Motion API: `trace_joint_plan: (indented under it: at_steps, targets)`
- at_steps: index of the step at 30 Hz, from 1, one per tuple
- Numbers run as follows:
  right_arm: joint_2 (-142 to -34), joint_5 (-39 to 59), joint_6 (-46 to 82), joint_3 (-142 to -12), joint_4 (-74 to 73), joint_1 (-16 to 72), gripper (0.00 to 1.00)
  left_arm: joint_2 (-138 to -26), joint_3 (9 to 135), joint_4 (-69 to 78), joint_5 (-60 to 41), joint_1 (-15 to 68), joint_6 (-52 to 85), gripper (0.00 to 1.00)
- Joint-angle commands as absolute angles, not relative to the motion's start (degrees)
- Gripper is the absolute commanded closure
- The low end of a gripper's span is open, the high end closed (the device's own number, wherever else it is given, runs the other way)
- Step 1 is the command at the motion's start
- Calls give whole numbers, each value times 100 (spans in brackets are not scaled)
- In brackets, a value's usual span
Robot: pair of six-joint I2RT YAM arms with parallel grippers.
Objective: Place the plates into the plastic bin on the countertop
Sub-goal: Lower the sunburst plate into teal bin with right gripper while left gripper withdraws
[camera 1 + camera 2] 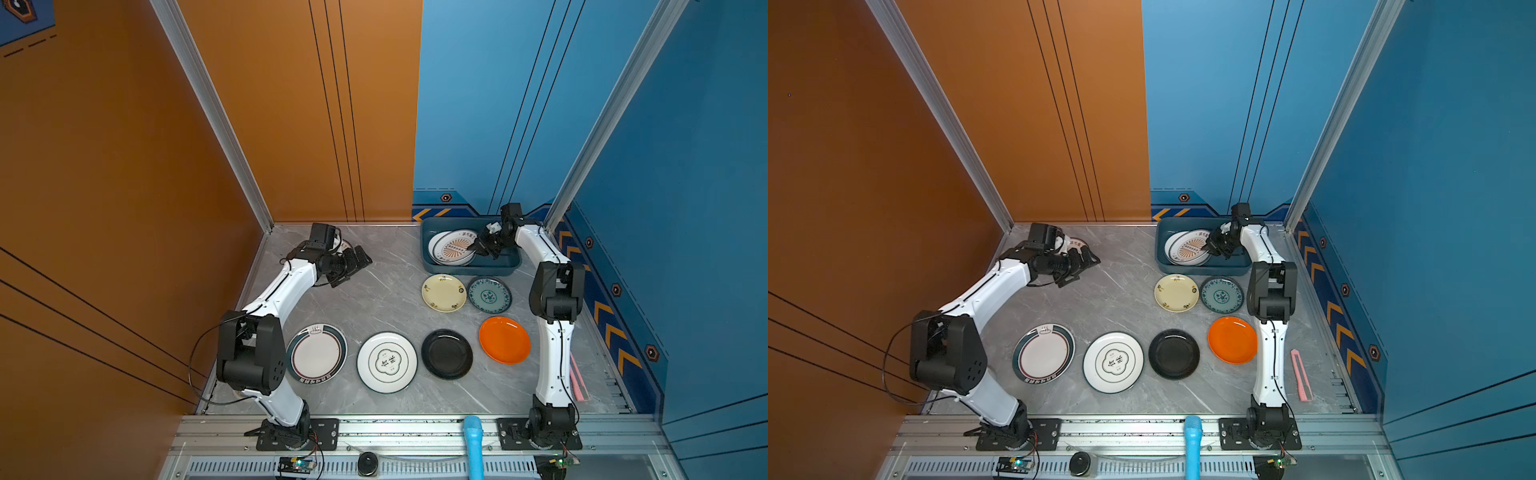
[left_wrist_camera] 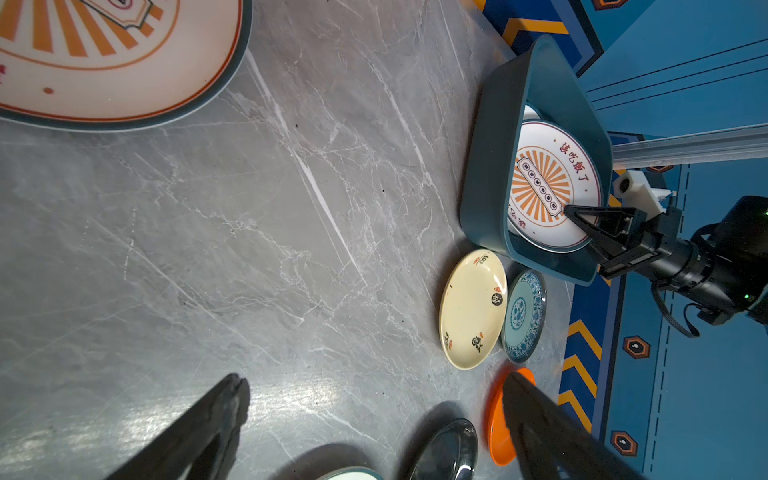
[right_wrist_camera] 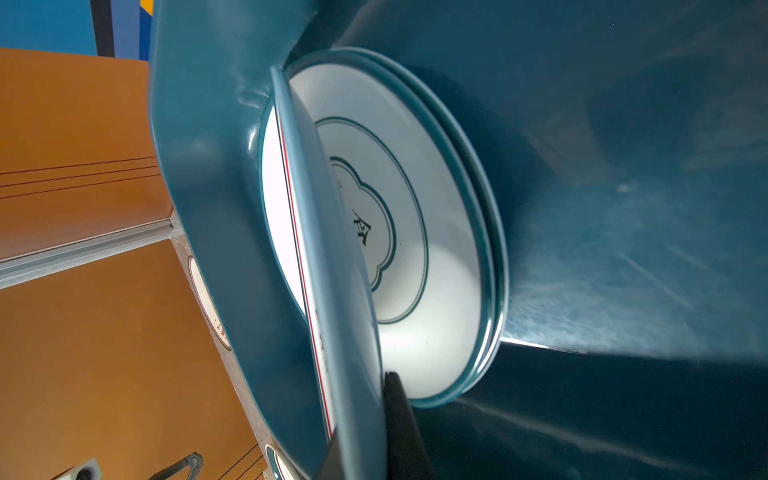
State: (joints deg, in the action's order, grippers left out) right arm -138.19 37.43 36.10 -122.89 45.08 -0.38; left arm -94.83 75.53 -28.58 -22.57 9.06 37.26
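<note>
**Plastic bin** (image 1: pixel 469 271) — stands at the far right corner of the countertop (image 1: pixel 374 299).
- Inside it is the sunburst plate (image 1: pixel 455 248), tilted. The right gripper (image 1: pixel 473 248) reaches in from the bin's right end, and its jaws pinch the plate's rim.
- In both top views only a white sliver shows under this plate.
- The right wrist view shows that sliver to be an emblem plate (image 3: pixel 415 257) lying on the bin floor, with a further rim beneath it. The sunburst plate appears edge-on above them.

**Left gripper** (image 1: pixel 353 269) — jaws spread wide, holding nothing, above the far left part of the countertop.

**Second sunburst plate** (image 2: pixel 104 62) — lies at the far left corner. It is large in the left wrist view and mostly hidden behind the arm in both top views.

**Loose on the countertop**
- The cream plate (image 1: pixel 444 293) and teal-patterned plate (image 1: pixel 489 295) lie side by side just in front of the bin.
- Along the near edge, from left to right:
  - dark-rimmed plate (image 1: pixel 316 353)
  - second emblem plate (image 1: pixel 386 361)
  - black plate (image 1: pixel 446 354)
  - orange plate (image 1: pixel 504 340)

**Pink strip** (image 1: pixel 1302 376) — lies near the right edge, clear of the right arm in this top view.
</note>
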Motion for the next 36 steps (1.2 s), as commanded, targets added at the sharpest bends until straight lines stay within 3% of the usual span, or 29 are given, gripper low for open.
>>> trace_joint_plan:
  at_steps: [1, 15, 36]
  targets:
    - [-14000, 3556, 3657, -12478, 5000, 61, 92, -9356, 7492, -2964, -2373, 907, 3597, 2]
    - [-14014, 2955, 3377, -12733, 5607, 106, 72, -9404, 7515, -2970, -2509, 905, 3507, 1]
    - [-14144, 2278, 3094, -13092, 6142, 193, 67, -9319, 7400, -3111, -2585, 923, 3255, 4]
